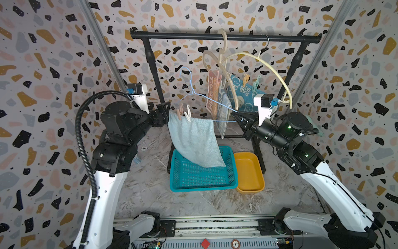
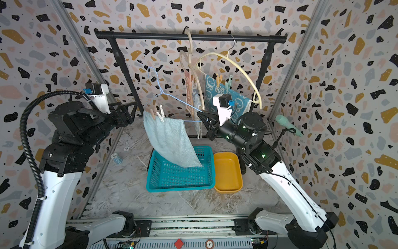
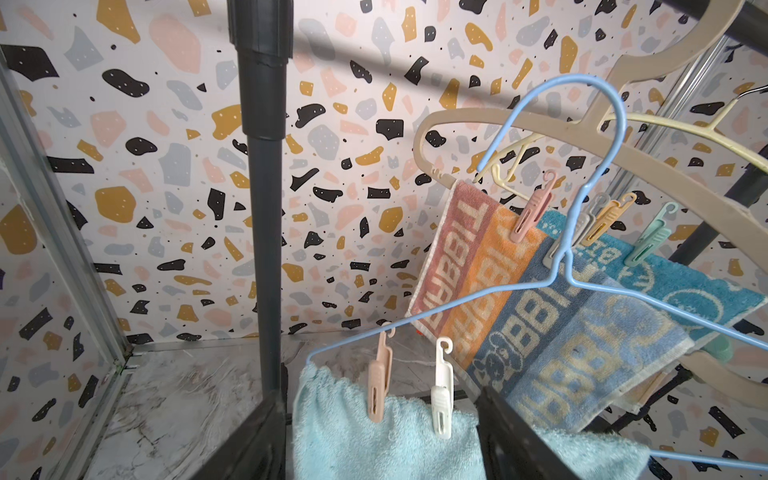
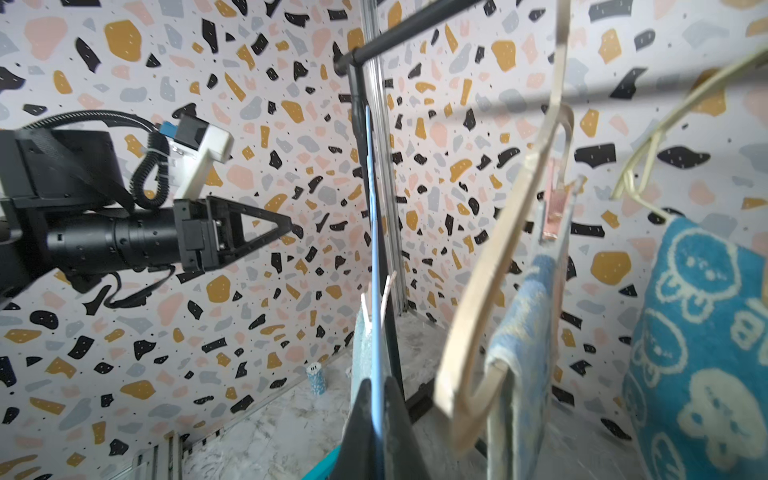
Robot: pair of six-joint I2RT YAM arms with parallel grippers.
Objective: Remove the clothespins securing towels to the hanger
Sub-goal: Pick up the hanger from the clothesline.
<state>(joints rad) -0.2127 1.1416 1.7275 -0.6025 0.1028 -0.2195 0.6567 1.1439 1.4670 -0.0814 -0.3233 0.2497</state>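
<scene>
1. The left pincer (image 1: 165, 114), centre left in both top views, stands wide open with nothing in it. Its tips are just beside the upper left corner of the plain pale blue terry towel (image 1: 193, 140).
2. A peach plastic clothespin (image 3: 379, 382) and a white plastic clothespin (image 3: 441, 395) sit side by side. They clip that towel's top edge to the bottom wire of a thin blue wire hanger (image 3: 582, 77). In the left wrist view both pins show between the pincer's two fingers, clear of them.
3. The pale blue towel hangs slanting at frame centre, its lower corner over a teal perforated plastic basket (image 1: 202, 189) on the marbled grey worktop (image 1: 150, 194).
4. The blue hanger's hook is free in the air below the black metal rail (image 1: 183, 35).
5. Right of centre, an orange, grey and blue striped towel with lettering (image 3: 478, 270) hangs on a beige plastic hanger (image 4: 494, 257). A pink clothespin (image 3: 534, 212) is on its top edge.
6. The right pincer (image 1: 235, 115) is closed tight on the blue hanger's right corner and holds it up.
7. Behind that pincer, a teal towel with white rabbits (image 4: 706, 332) carries a yellow-orange clothespin (image 3: 609, 218) and a mint green clothespin (image 3: 648, 239).
8. A mustard yellow plastic tub (image 1: 251, 189) stands just beside the basket's right side.
</scene>
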